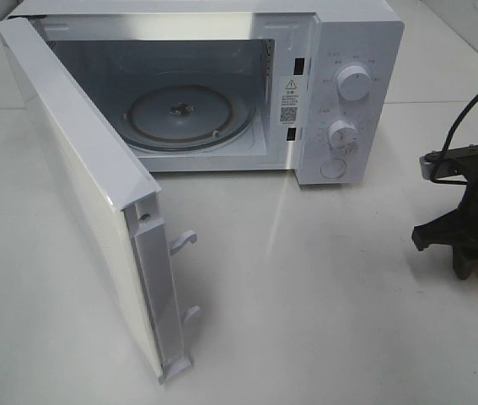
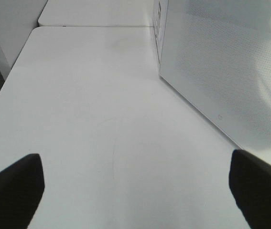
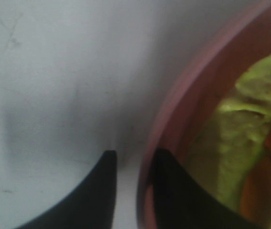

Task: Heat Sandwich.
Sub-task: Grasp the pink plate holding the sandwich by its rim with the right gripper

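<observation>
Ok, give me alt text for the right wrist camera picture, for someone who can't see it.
Blurred close-up: the right gripper, black fingertips close together, straddles the rim of a pink plate, one fingertip inside, one over the white table. The sandwich, green filling showing, lies on the plate.

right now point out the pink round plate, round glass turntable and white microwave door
pink round plate (image 3: 180, 93): right wrist view, rim
round glass turntable (image 1: 190, 116): exterior high view, centre
white microwave door (image 1: 70, 169): exterior high view, face
</observation>
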